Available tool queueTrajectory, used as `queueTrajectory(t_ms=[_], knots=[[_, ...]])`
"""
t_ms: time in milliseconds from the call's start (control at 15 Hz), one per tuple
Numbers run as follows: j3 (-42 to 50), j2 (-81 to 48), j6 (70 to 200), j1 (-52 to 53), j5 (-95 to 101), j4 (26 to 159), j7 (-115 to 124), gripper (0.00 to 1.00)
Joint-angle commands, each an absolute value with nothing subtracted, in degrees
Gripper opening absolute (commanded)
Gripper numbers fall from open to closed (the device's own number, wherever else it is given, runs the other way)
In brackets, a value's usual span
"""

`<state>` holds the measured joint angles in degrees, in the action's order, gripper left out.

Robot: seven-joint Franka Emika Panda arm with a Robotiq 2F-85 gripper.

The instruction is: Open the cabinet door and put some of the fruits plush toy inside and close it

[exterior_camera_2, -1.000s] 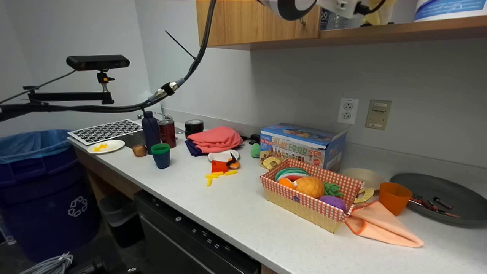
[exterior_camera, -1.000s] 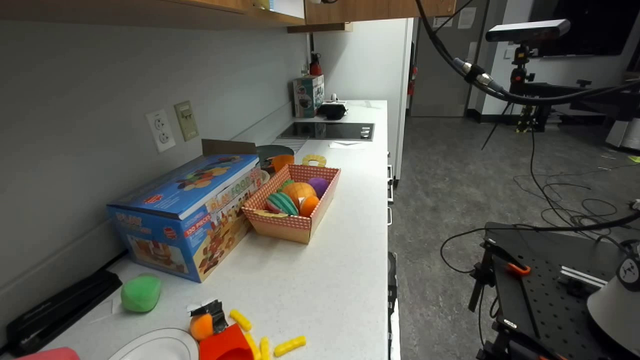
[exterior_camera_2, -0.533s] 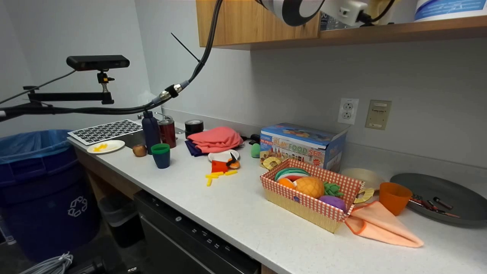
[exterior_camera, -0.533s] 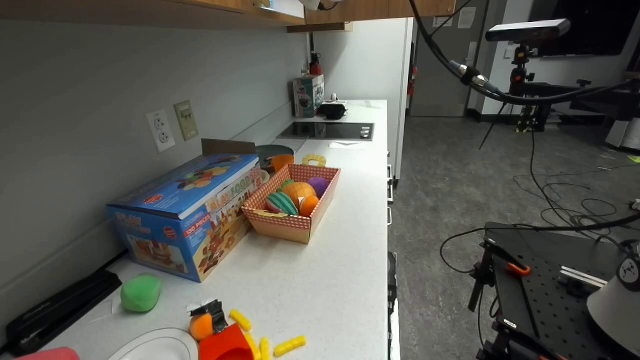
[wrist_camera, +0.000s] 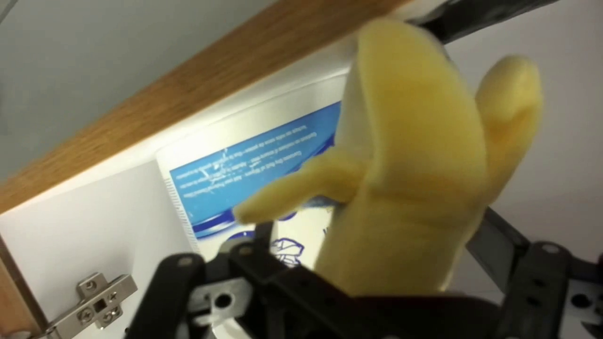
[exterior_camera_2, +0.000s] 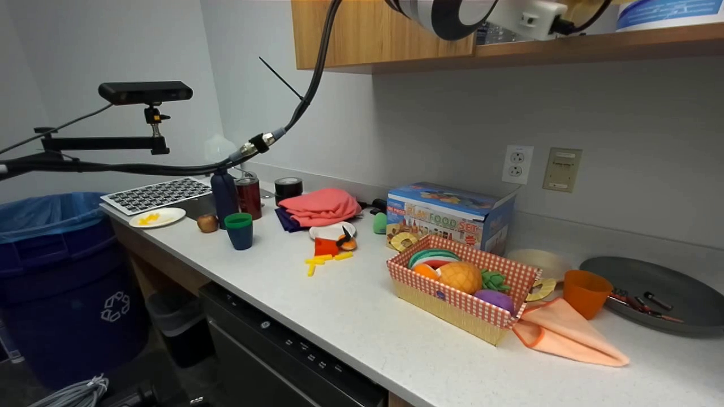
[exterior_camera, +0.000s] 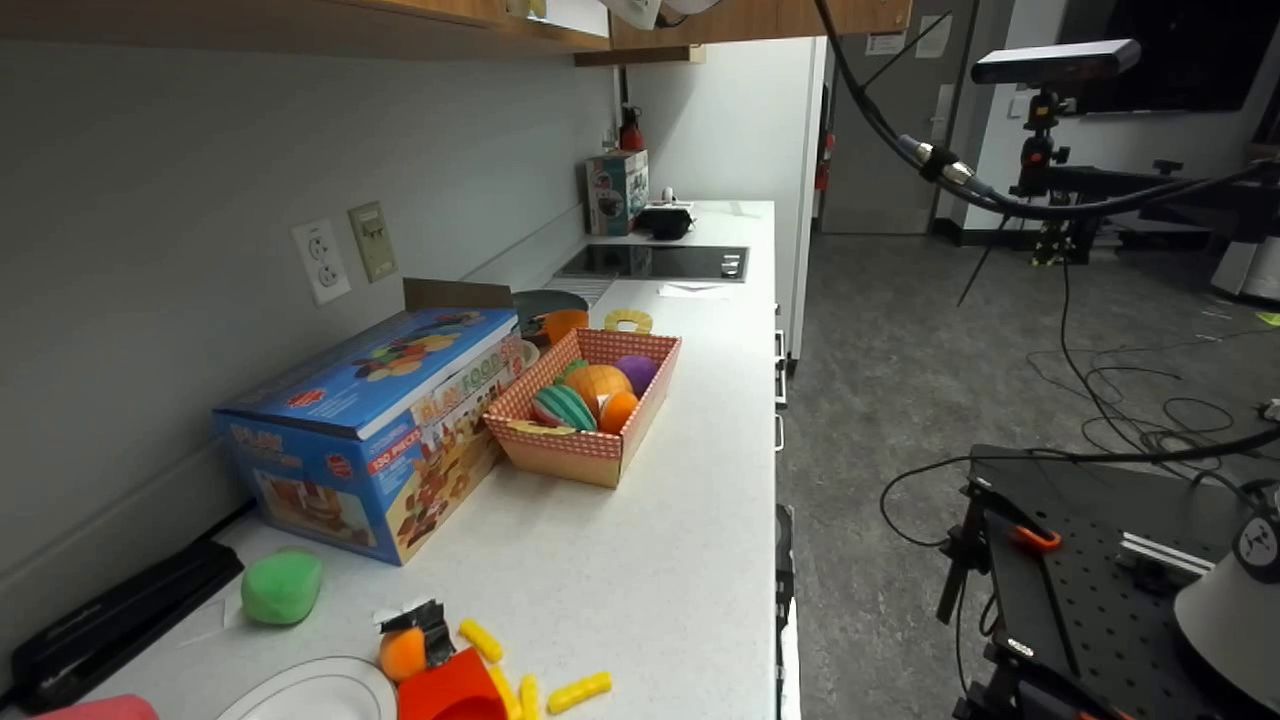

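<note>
My arm (exterior_camera_2: 449, 20) has slid farther along the open cabinet (exterior_camera_2: 599, 48). My hand (wrist_camera: 379, 235) is spread wide, either side of the toy banana (wrist_camera: 419, 132), which I judge released inside. The cabinet door (exterior_camera: 770, 18) stands open near the hand; well below it, fruit toys (exterior_camera_2: 459, 277) fill the basket (exterior_camera_2: 447, 314).

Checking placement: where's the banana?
The banana is right of centre in the wrist view, between the tool's open fingers, in front of the white tub.

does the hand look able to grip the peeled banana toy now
Probably yes: the hand is open, its fingers flanking the peeled banana toy, though a peel flap juts out near one.
</note>
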<state>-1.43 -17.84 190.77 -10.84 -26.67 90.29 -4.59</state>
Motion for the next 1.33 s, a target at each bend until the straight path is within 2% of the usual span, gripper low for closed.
queueTrajectory(t_ms=[0,333,667,867,933,1267], knots=[[-1.44,-17.94,190.78,-10.91,-26.68,90.29,-4.6,1.0],[-1.73,-17.99,190.8,-10.81,-26.68,90.29,-4.6,1.0],[-5.95,-18.43,190.64,-13.51,-25.17,89.4,-5.93,1.0],[-3.61,-18.96,193.82,-12.01,-24.5,89.76,-7.45,1.0],[-4.07,-8.9,193.3,-13.77,-25.23,98.8,-8.4,1.0],[5.28,2.09,191.28,-11.98,-15.71,106.92,-7.17,1.0]])
